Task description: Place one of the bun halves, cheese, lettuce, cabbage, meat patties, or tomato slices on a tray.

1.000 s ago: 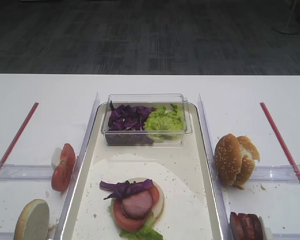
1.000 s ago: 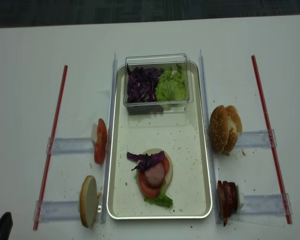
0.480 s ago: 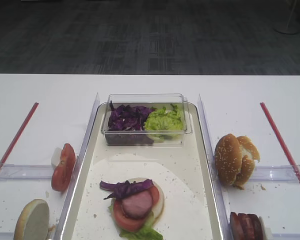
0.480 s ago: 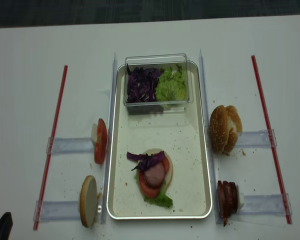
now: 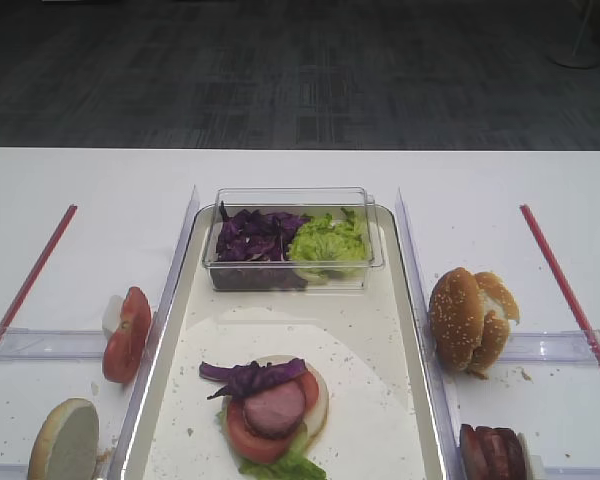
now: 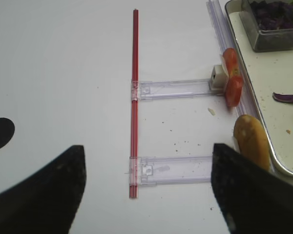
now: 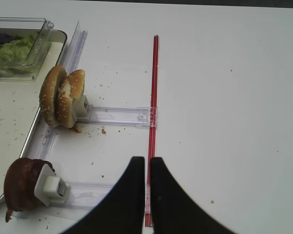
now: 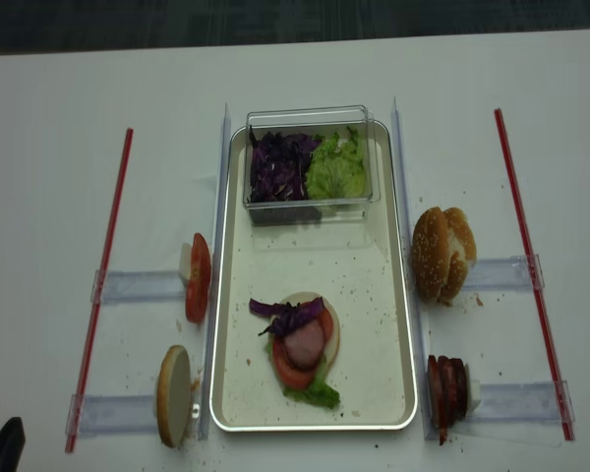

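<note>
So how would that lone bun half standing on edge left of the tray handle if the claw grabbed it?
The bun half looks soft, so it would probably squash under a firm pinch. Standing on edge, it would likely tip or roll if nudged. Crumbs nearby suggest it sheds.

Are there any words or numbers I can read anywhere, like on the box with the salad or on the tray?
None: no words, numbers, labels or signs show in any view.
The clear plastic tub is plain, with no print.
The tray is unprinted, marked only by crumbs.
The red strips and the clear holders on the table carry no writing either.
</note>
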`<action>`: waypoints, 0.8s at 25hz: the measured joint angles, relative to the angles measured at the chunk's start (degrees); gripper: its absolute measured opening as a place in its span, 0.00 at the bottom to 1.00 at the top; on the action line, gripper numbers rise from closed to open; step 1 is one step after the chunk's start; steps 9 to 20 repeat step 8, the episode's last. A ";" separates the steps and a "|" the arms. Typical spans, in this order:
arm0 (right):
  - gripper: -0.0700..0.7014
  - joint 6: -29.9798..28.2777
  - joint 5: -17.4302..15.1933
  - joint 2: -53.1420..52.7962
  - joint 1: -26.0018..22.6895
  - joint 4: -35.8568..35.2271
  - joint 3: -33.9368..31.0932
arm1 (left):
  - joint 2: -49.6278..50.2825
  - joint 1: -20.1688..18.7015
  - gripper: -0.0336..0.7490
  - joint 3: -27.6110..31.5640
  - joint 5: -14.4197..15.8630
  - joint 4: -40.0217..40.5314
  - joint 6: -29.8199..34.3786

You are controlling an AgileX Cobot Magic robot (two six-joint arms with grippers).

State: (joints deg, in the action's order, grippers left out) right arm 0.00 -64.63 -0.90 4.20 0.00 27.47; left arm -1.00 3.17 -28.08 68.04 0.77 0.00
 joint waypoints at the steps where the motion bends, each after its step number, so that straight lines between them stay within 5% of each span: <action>1: 0.97 0.00 0.00 0.00 0.00 0.00 0.00 | 0.00 0.00 0.67 0.00 0.00 0.00 0.00; 20: 0.97 0.00 0.00 0.00 0.00 0.00 0.00 | 0.00 0.00 0.67 0.00 0.00 0.00 0.00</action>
